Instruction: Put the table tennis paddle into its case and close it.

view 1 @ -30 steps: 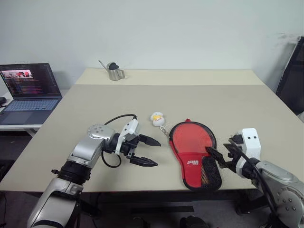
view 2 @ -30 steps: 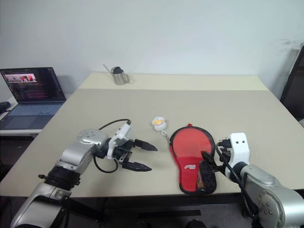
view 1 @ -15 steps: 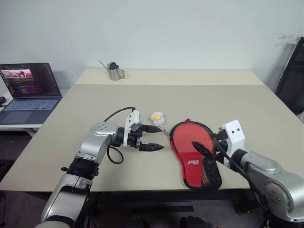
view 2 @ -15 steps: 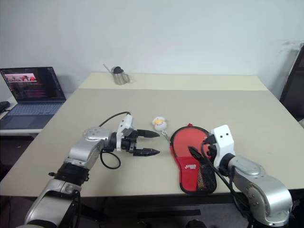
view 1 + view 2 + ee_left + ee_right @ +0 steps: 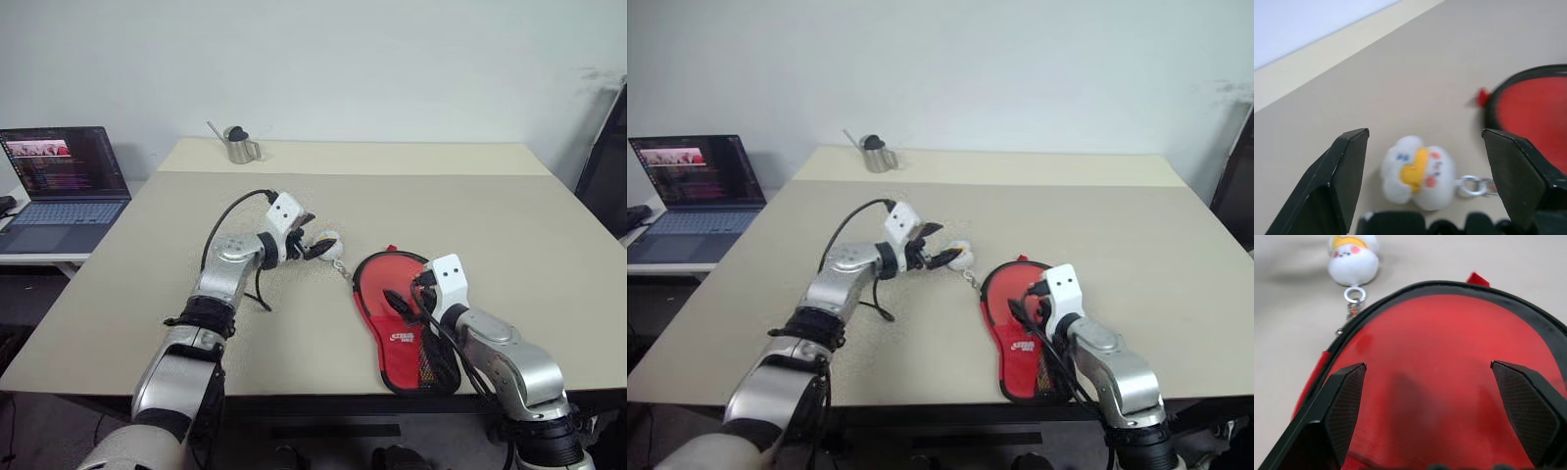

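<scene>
- The case (image 5: pixel 400 313), red side up with its white logo and black mesh pocket towards the near edge, is being shown lying flat on the beige table (image 5: pixel 470 215), right of centre.
- The table tennis paddle cannot be made out apart from the case; whether it is inside cannot be told.
- The left gripper (image 5: pixel 315 247) is being held just above the table with its black fingers spread wide, nothing clamped, a small white plush charm (image 5: pixel 1418 174) being framed between them.
- The charm is being seen linked by a short chain (image 5: pixel 1349 311) to the case's edge.
- The right gripper (image 5: pixel 1437 396) is being held low over the case's red face, its jaws wide apart and empty.
- A small metal watering can (image 5: pixel 235 145) is being seen at the table's far side, and an open laptop (image 5: pixel 59 181) on a separate surface to the left.
</scene>
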`<action>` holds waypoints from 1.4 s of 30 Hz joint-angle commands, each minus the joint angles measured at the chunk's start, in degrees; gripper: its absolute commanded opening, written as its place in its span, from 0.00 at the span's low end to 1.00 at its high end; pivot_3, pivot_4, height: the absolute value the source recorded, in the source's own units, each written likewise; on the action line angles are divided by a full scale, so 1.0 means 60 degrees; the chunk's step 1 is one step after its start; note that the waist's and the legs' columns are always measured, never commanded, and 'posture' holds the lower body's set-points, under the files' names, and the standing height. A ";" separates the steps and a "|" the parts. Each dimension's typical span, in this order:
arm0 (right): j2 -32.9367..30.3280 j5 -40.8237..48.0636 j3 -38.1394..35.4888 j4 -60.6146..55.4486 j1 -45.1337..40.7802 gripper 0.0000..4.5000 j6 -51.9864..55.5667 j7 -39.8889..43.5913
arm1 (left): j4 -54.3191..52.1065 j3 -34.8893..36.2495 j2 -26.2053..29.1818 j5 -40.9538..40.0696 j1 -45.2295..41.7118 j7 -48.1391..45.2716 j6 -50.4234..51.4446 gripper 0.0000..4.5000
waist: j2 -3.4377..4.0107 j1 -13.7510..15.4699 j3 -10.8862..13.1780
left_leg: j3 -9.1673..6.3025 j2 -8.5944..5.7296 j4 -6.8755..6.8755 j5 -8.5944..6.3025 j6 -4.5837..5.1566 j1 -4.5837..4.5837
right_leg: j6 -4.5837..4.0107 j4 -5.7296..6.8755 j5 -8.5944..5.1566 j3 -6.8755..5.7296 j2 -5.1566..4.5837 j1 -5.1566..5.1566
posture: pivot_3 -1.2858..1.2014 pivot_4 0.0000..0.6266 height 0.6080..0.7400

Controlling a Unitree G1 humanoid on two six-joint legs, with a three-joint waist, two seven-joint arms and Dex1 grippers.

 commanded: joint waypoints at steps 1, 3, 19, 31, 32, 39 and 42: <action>0.0162 -0.0086 -0.0124 -0.0067 -0.0045 0.99 -0.0348 -0.0167 | 0.1229 0.0100 -0.0331 0.0325 -0.0815 0.0456 -0.0148 0.90 | 0.0000 0.0021 0.0000 | -0.0001 0.0000 0.0000 0.0000 0.0000 0.0000 | 0.0000 0.0000 0.0000 -0.0002 0.0001 0.0001 | 0.52 0.24 1.00; 0.0244 -0.0105 -0.0081 -0.0082 -0.0052 0.99 -0.0364 -0.0195 | 0.2083 0.0160 -0.0550 0.0386 -0.1219 0.0527 0.0012 0.90 | -0.0001 0.0027 0.0001 | -0.0001 0.0000 0.0000 0.0000 0.0000 0.0000 | 0.0002 0.0001 0.0001 -0.0003 0.0001 0.0000 | 0.52 0.24 1.00; 0.0701 -0.0280 -0.0092 -0.0369 0.0193 1.00 -0.0418 -0.0515 | 0.5159 0.0226 -0.1922 0.1351 -0.2173 0.1334 0.0127 0.86 | -0.0004 0.0118 0.0001 | -0.0002 -0.0001 0.0002 0.0000 0.0000 -0.0001 | 0.0003 0.0001 0.0002 -0.0004 0.0001 0.0004 | 0.52 0.24 1.00; 0.0424 -0.0281 -0.0227 -0.0537 0.0716 1.00 -0.0197 -0.0590 | 0.5064 0.0562 -0.1847 0.1460 -0.1961 0.1188 -0.0058 0.10 | -0.0005 0.0142 0.0000 | -0.0007 -0.0003 0.0014 -0.0001 -0.0001 0.0002 | 0.0005 0.0003 0.0005 -0.0006 -0.0002 0.0017 | 0.52 0.24 1.00; 0.0415 -0.0269 -0.0207 -0.0525 0.0749 1.00 -0.0224 -0.0577 | 0.5046 0.0582 -0.1826 0.1455 -0.1940 0.1157 -0.0073 0.09 | -0.0006 0.0129 0.0000 | -0.0007 -0.0003 0.0016 -0.0001 -0.0001 0.0002 | 0.0005 0.0003 0.0005 -0.0006 -0.0002 0.0017 | 0.52 0.24 1.00; 0.0530 -0.0282 0.0103 0.0155 0.0419 1.00 -0.1204 -0.0136 | 0.4843 0.0891 -0.1738 0.1294 -0.1783 0.0928 -0.0130 0.08 | -0.0006 0.0110 0.0000 | -0.0007 -0.0002 0.0018 0.0000 -0.0001 0.0007 | 0.0007 0.0012 0.0006 -0.0006 -0.0001 0.0016 | 0.52 0.24 1.00; 0.0485 -0.0251 0.0165 0.0785 -0.0053 1.00 -0.1752 0.0302 | 0.4771 0.0925 -0.1738 0.1290 -0.1749 0.0793 -0.0144 0.08 | -0.0006 0.0107 0.0000 | -0.0005 -0.0002 0.0020 0.0000 0.0000 0.0007 | 0.0008 0.0014 0.0007 -0.0004 0.0000 0.0015 | 0.52 0.24 1.00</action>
